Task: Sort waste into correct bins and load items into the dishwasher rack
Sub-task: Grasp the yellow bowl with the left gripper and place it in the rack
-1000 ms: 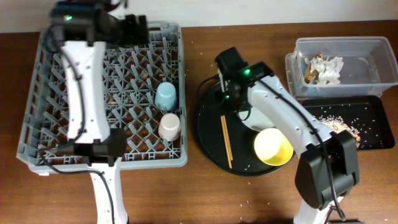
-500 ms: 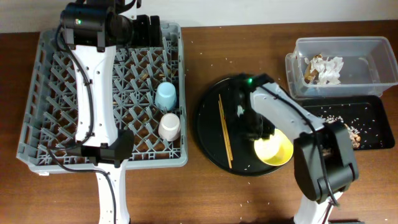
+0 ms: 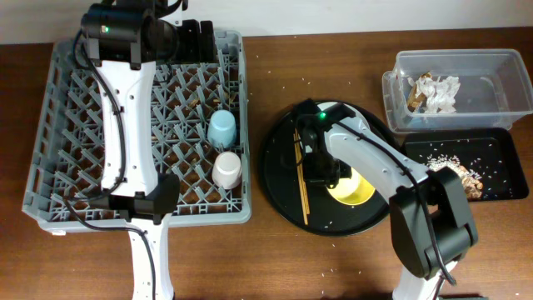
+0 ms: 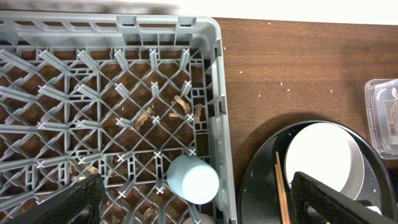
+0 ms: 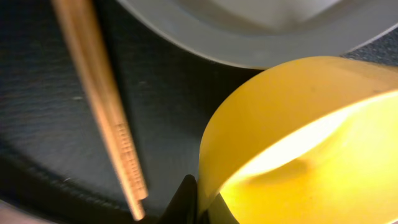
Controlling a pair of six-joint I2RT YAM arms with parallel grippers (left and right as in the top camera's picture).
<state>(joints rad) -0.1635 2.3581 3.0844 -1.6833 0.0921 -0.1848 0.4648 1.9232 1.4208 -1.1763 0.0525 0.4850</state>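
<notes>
We are logging a brown wooden table [image 3: 275, 258] speckled with white rice-like crumbs [image 4: 287, 89]. The left gripper [image 4: 202, 198] is holding its fingers apart, with the large grey lattice plastic crate [image 4: 214, 93] below them. The right gripper [image 5: 200, 206] is at the round yellow bowl [image 5: 298, 143], one finger against its rim; we cannot tell whether it is clamped.

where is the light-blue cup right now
In the overhead view, the light-blue cup stands in the dishwasher rack by its right wall, directly beyond the pink cup.

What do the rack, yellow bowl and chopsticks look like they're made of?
Rack: moulded plastic, matte grey, with thin lattice ribs.
Yellow bowl: probably plastic, smooth and slightly glossy; light glows through the thin wall.
Chopsticks: wood or bamboo, apparently unvarnished, with a pale tan grain.
</notes>
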